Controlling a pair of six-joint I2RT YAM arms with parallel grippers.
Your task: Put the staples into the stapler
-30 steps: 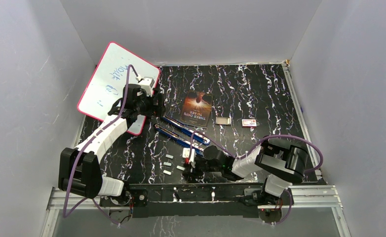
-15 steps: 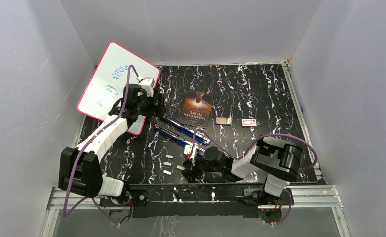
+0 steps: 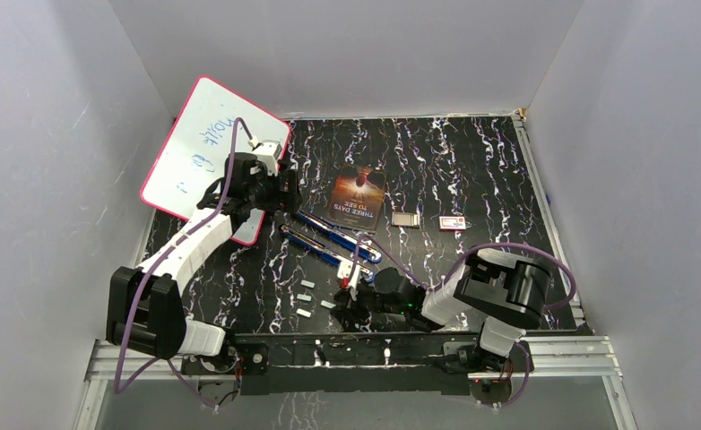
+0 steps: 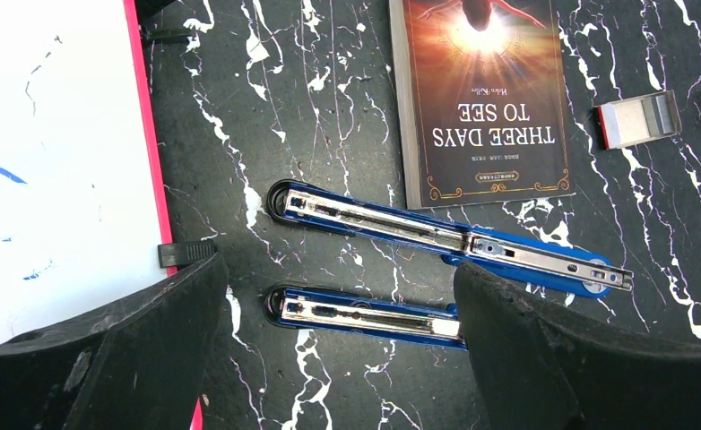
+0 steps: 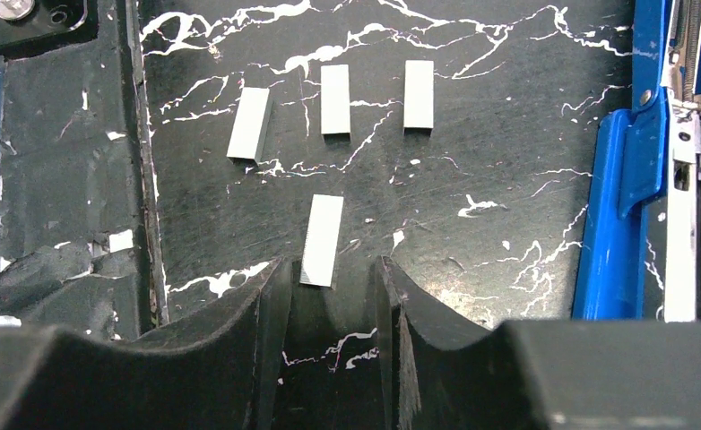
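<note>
Two blue staplers lie opened flat at mid-table, their metal channels facing up (image 4: 445, 237). My left gripper (image 4: 338, 273) hovers above their left ends, open wide, holding nothing. Several staples, short silvery strips (image 3: 306, 296), lie near the front edge. Three of them sit in a row (image 5: 335, 99). A fourth strip (image 5: 322, 240) has its near end between the tips of my right gripper (image 5: 329, 269), which is low over the table, partly open and not gripping it. One stapler's blue arm (image 5: 634, 179) shows at the right of the right wrist view.
A paperback book (image 3: 359, 198) lies behind the staplers. A pink-edged whiteboard (image 3: 208, 152) leans at the back left. A small grey box (image 3: 405, 219) and a red-and-white box (image 3: 453, 223) sit to the right. The black front rail (image 5: 60, 179) lies in front of the strips.
My right arm has shifted slightly right, away from the strips, and its jaws narrowed a little. The left arm has not moved.
</note>
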